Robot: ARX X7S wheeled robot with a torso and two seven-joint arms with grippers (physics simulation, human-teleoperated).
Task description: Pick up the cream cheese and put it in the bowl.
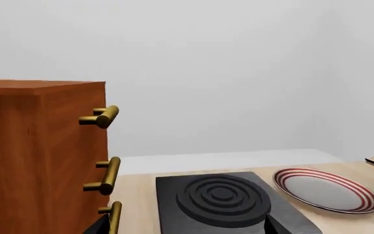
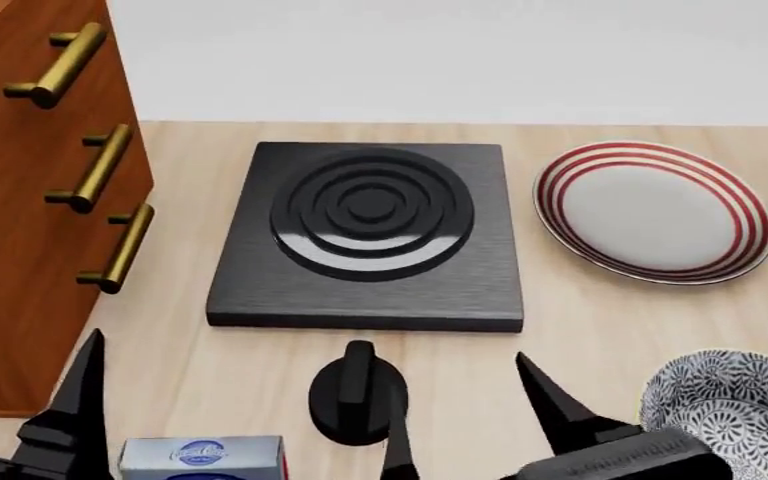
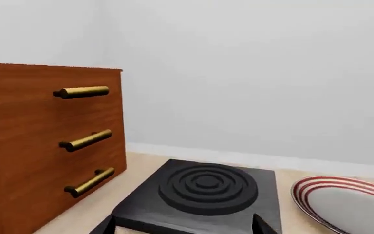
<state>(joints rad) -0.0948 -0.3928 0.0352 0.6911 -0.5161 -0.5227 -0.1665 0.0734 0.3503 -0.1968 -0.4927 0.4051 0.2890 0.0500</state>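
The cream cheese (image 2: pixel 204 460) is a small box with a blue oval label and silver-grey sides. It lies at the near left edge of the head view, cut off by the frame. The bowl (image 2: pixel 738 410), with a blue-and-white floral pattern, stands at the near right, partly cut off. Neither shows in the wrist views. My left gripper (image 1: pixel 185 225) is open and empty; one of its fingers (image 2: pixel 80 400) rises just left of the cream cheese. My right gripper (image 2: pixel 462 400) is open and empty, left of the bowl, and its fingertips also show in the right wrist view (image 3: pixel 181 225).
A black stove plate (image 2: pixel 371 235) lies mid-table with its black knob (image 2: pixel 357 395) in front. A red-striped white plate (image 2: pixel 651 210) sits to the right. A wooden drawer cabinet (image 2: pixel 24 200) with brass handles stands at the left edge. A white wall lies behind.
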